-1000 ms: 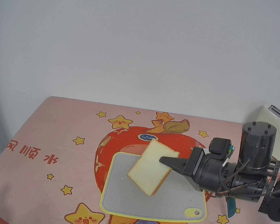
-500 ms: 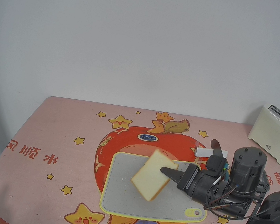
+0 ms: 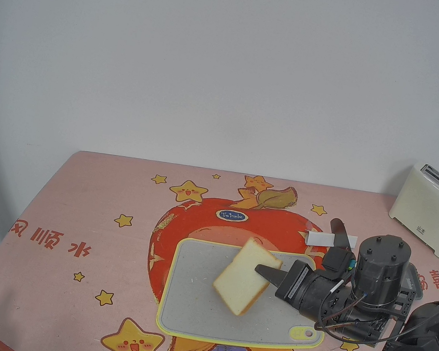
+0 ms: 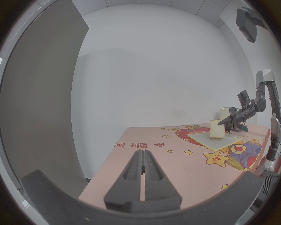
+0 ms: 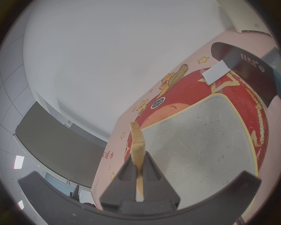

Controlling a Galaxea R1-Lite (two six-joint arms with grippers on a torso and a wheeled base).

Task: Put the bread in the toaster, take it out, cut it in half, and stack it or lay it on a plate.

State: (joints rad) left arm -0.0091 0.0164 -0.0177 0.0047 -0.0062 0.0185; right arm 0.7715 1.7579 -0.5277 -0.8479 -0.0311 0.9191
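Plainly, in the head view the right gripper (image 3: 264,271) had its jaws closed on one edge of the bread (image 3: 246,276). The slice hung tilted above the cutting board (image 3: 193,302), a little toward 12 o'clock from the board's centre. The pinch took only a narrow strip of soft crumb, so the slice could have torn or slid out. Let go from that tilt, it could have landed on edge and flopped crooked for cutting. The bread was a pale square with a tan crust. The board was a grey speckled rectangle with rounded corners and a yellow rim. The knife (image 3: 340,232) lay at 1 o'clock from the board, and the boxy cream toaster (image 3: 431,210) stood at the table's (image 3: 76,204) 2 o'clock corner.

In the left wrist view the left gripper (image 4: 143,152) hung off the table's near edge, its dark matte jaws pressed together on nothing. It was well apart from the bread (image 4: 217,133).

In the right wrist view the slice (image 5: 137,140) showed edge-on, porous and slightly dented between the wedge-shaped fingers. Squeezing harder risked crushing it. The knife's (image 5: 248,70) broad dark blade looked smooth.
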